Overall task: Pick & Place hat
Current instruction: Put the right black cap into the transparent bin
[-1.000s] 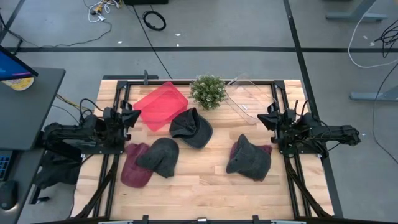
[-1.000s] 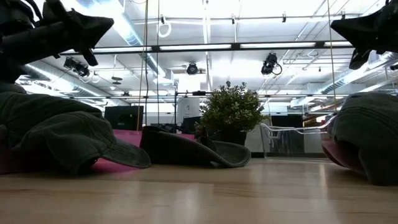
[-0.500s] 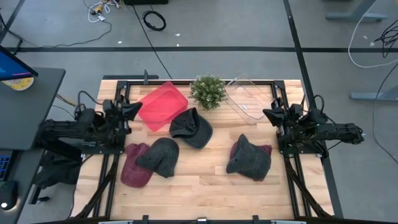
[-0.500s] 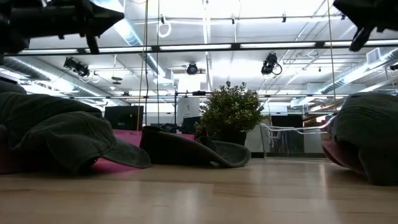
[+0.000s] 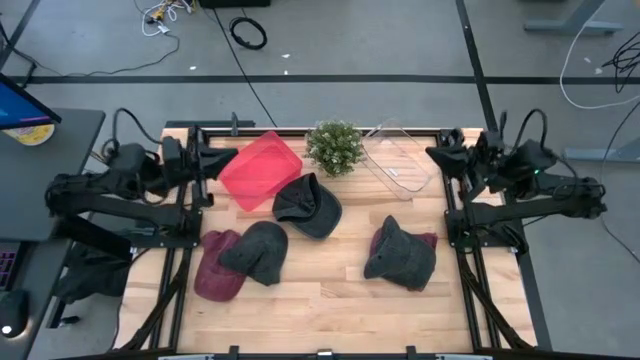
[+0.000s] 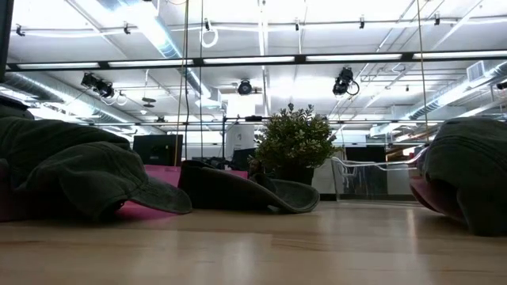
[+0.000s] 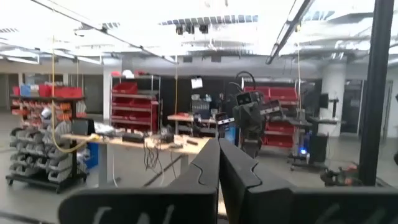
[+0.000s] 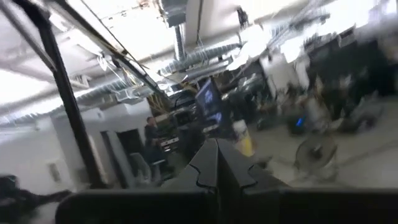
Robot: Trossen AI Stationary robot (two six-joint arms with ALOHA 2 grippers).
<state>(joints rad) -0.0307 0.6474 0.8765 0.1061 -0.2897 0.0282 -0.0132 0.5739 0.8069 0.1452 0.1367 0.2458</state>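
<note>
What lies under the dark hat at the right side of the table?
Under the dark hat a maroon hat lies; only its edge shows in the high view. The rest of it is covered, so whether anything else lies beneath cannot be seen.

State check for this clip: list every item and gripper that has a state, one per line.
left gripper: shut, empty, raised at the table's left edge.
right gripper: shut, empty, raised at the right edge.
red bin: upright, empty.
clear bin: upright, empty.
middle hat: lying against the red bin.
left hat: resting on a maroon hat.
right hat: resting on maroon fabric.
plant: upright.
</note>
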